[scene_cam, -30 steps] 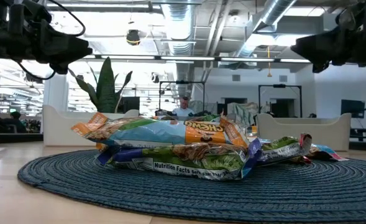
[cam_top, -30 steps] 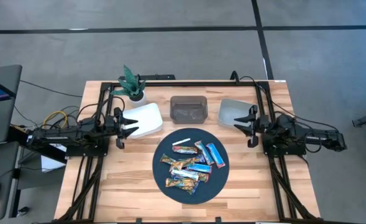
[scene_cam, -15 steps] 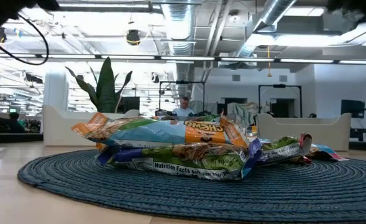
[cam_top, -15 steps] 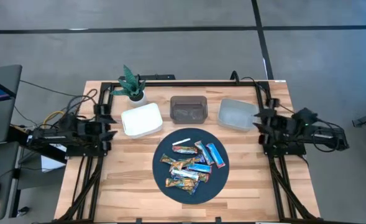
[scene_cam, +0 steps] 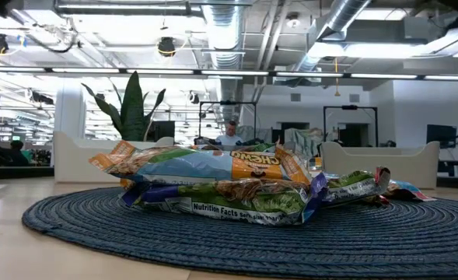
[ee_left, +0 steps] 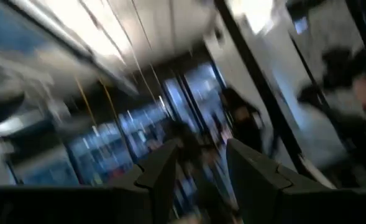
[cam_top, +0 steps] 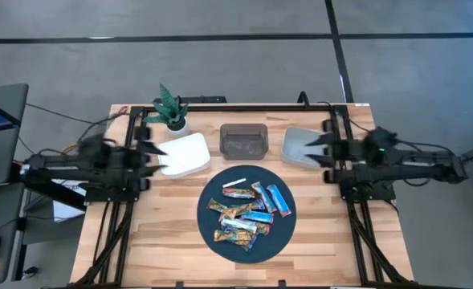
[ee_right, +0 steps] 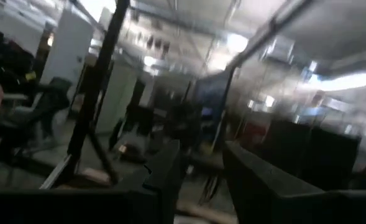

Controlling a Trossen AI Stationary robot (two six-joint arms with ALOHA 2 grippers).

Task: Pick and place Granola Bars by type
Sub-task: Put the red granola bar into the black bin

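The granola bars (cam_top: 246, 210) lie in a loose pile on a round dark blue woven mat (cam_top: 208, 229): blue, brown-orange and multicoloured wrappers, some overlapping. In the low view the pile (scene_cam: 229, 183) rests on the mat (scene_cam: 73, 222). A thin white strip (cam_top: 234, 183) lies at the pile's far side. My left gripper (cam_top: 152, 152) hovers open at the left edge of the white container (cam_top: 186, 154). My right gripper (cam_top: 320, 150) hovers open over the grey container (cam_top: 300, 144). Both wrist views look into the room, with the fingers apart (ee_left: 201, 177) (ee_right: 201, 174).
Three containers stand in a row beyond the mat: white, dark clear (cam_top: 244, 140) and grey. A small potted plant (cam_top: 170, 108) stands at the far left. Black frame rails (cam_top: 132, 128) (cam_top: 336, 120) run along both table sides. Bare wood (cam_top: 164, 241) flanks the mat.
Both arms drew back toward their own table edges, then came forward again over the outer containers, tipped upward so the wrist views show the room. They have left the top corners of the low view. The bars have not moved.
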